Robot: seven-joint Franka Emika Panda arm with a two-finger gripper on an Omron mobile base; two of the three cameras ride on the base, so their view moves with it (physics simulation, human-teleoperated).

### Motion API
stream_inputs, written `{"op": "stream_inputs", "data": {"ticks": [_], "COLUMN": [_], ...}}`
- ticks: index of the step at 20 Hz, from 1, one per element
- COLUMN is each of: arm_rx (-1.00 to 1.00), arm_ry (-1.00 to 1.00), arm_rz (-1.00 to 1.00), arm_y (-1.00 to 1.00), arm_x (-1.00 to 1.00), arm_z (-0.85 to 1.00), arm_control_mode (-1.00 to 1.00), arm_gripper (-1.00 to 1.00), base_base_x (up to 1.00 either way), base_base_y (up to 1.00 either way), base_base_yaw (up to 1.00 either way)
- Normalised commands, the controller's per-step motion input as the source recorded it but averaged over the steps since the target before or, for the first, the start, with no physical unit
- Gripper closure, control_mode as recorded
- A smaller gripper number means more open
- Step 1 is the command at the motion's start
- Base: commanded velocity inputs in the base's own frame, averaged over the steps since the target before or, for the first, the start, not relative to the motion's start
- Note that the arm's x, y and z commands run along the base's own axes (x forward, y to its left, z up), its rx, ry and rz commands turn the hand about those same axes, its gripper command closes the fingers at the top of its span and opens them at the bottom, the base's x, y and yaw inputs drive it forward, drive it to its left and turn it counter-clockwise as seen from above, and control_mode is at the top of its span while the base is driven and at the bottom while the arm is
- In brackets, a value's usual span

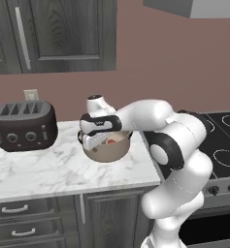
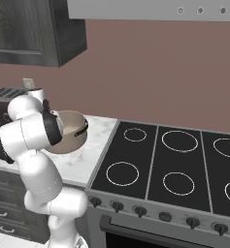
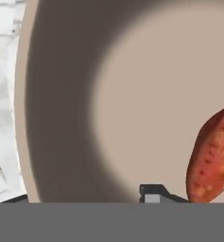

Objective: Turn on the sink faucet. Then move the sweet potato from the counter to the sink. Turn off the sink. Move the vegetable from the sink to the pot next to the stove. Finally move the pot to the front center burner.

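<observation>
With the sweet potato (image 3: pixel 211 156) lying in the pot (image 1: pixel 106 150), the gripper (image 1: pixel 94 140), its jaw gap unclear, apparently straddles the rim and could tip the pot.

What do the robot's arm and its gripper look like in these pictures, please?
The arm is made of glossy white rounded shells joined by dark, nearly black joint rings. Its hand is a white block with a black band, and the gripper ends in small dark finger tips, one showing a light grey pad. No cables are visible.
</observation>
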Motion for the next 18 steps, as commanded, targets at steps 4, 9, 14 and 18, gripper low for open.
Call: {"op": "stream_inputs", "data": {"ticks": [4, 9, 14, 18], "arm_rx": [0.00, 0.00, 0.00, 0.00], "arm_ry": [-0.06, -0.02, -0.01, -0.02], "arm_rz": [0.00, 0.00, -0.02, -0.05], "arm_y": [-0.07, -0.29, -0.35, -0.43], "arm_x": [-0.16, -0.16, -0.12, -0.15], "arm_z": [0.00, 0.21, 0.42, 0.43], "arm_control_mode": [-1.00, -1.00, -1.00, -1.00], "arm_gripper": [1.00, 1.00, 1.00, 1.00], "base_base_x": [0.00, 0.00, 0.00, 0.00], "base_base_y": [0.00, 0.00, 0.00, 0.00], "base_base_yaw": [0.00, 0.00, 0.00, 0.00]}}
